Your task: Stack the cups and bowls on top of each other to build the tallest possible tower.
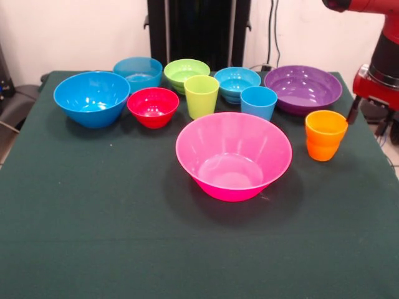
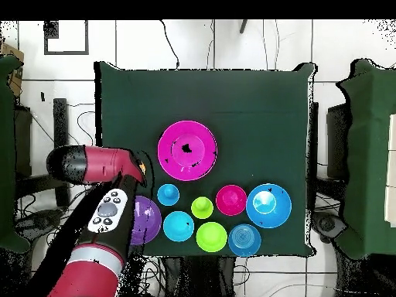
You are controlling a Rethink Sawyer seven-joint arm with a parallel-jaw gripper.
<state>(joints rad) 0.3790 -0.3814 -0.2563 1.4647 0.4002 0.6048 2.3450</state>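
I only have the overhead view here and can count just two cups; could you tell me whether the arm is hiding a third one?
Observer: Yes. The front view shows an orange cup standing upright on the table, near the purple bowl and apart from the pink bowl.
Operator: Thank you. Is the half-covered purple bowl empty?
Observer: Yes, the front view shows its whole inside, and nothing sits in it.
Operator: Is anything stacked yet?
Observer: No. Seen from the front, every piece stands alone on the table, open side up.
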